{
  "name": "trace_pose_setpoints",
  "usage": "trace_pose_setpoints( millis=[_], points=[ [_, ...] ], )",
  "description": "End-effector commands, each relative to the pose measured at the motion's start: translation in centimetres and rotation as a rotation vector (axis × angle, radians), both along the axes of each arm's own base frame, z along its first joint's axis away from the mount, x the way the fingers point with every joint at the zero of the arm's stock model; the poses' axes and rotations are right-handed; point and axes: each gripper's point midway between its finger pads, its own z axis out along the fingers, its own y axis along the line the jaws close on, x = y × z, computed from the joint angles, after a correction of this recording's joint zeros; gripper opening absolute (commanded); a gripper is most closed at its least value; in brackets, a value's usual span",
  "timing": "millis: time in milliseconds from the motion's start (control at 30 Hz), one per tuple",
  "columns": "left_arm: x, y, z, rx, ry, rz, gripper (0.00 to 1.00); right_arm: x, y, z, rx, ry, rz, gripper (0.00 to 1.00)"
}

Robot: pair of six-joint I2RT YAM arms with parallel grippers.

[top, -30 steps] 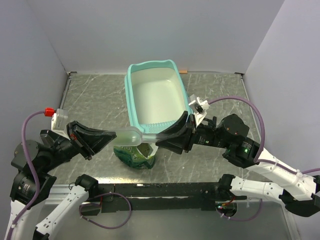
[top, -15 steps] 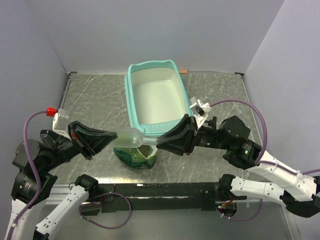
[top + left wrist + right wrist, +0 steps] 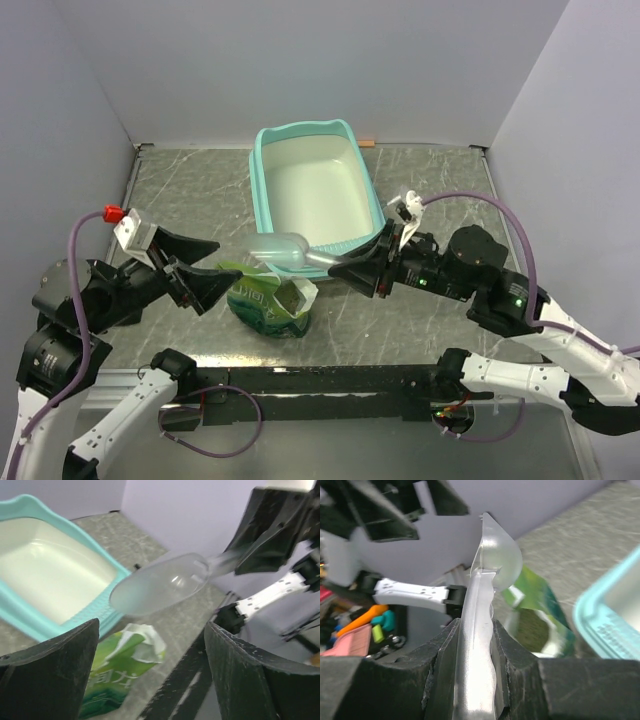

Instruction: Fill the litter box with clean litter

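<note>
The turquoise litter box (image 3: 262, 200) stands at the table's middle back, its whitish inside (image 3: 45, 575) bare. A clear plastic scoop (image 3: 283, 250) hangs over the box's near rim and above the green bag (image 3: 266, 302). My right gripper (image 3: 340, 272) is shut on the scoop's handle (image 3: 476, 645), and the bowl (image 3: 496, 560) looks empty. My left gripper (image 3: 218, 268) stands open to the left of the scoop with nothing between its fingers (image 3: 50, 675). The scoop (image 3: 160, 582) floats ahead of it. The clean litter is hidden; the bag's mouth (image 3: 535, 627) is blurred.
The green bag (image 3: 117, 667) stands open toward the table's near edge, just in front of the box rim (image 3: 95, 612). Grey walls close off the back and both sides. A black rail (image 3: 330, 378) runs along the near edge between the arm bases.
My left gripper has let go of the scoop's bowl and opened wide. The right gripper keeps the handle and has turned the scoop a little toward the box.
</note>
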Motion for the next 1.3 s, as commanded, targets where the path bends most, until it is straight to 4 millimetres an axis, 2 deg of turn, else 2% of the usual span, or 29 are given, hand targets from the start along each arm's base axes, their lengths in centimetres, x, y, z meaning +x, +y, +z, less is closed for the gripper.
trace_pose_setpoints(
  millis=[0,167,267,300,367,433,467,500,567,633,733,900,967,1200,1267],
  points=[
    [2.2,1.1,-1.1,0.163,-0.039,0.076,0.9,2.7,-4.0,-0.3,-0.144,-0.006,-0.224,0.0],
    [5.0,1.1,-4.5,0.349,0.036,0.089,0.88,3.5,-6.8,-2.4,-0.292,0.037,-0.326,0.0],
    [5.9,1.6,-4.7,0.412,0.016,0.132,0.89,3.1,-7.7,-3.6,-0.359,0.059,-0.322,0.0],
    [6.0,1.8,-4.2,0.421,0.001,0.142,0.89,2.9,-7.8,-4.2,-0.377,0.065,-0.312,0.0],
    [5.8,1.6,-4.3,0.464,-0.016,0.107,0.91,2.7,-8.4,-5.1,-0.412,0.088,-0.306,0.0],
    [5.0,1.1,-3.7,0.474,-0.029,0.052,0.91,2.5,-8.9,-5.8,-0.426,0.101,-0.299,0.0],
    [4.6,0.8,-4.1,0.496,-0.017,0.012,0.91,2.0,-8.7,-6.2,-0.432,0.115,-0.265,0.0],
    [4.1,0.6,-3.4,0.498,-0.031,-0.009,0.92,1.7,-8.8,-6.6,-0.435,0.12,-0.25,0.0],
    [4.0,0.5,-3.5,0.527,-0.026,-0.013,0.92,1.2,-8.9,-7.1,-0.437,0.132,-0.225,0.0],
    [3.8,-0.1,-4.2,0.553,-0.007,-0.044,0.91,0.9,-8.9,-7.6,-0.432,0.138,-0.206,0.0],
    [3.7,-0.2,-6.6,0.615,0.039,-0.073,0.9,0.6,-8.8,-8.3,-0.436,0.159,-0.191,0.0],
    [4.1,0.8,-10.6,0.742,0.128,-0.027,0.87,0.1,-9.7,-7.4,-0.437,0.175,-0.202,0.0],
    [4.4,1.3,-11.2,0.776,0.126,-0.003,0.86,-0.1,-10.1,-6.3,-0.43,0.158,-0.204,0.0],
    [4.5,1.6,-11.3,0.828,0.062,-0.008,0.86,-1.1,-10.6,-5.9,-0.433,0.158,-0.174,0.0],
    [4.5,1.4,-12.0,0.841,0.071,-0.021,0.86,-1.2,-10.5,-5.5,-0.426,0.157,-0.167,0.0]
  ],
)
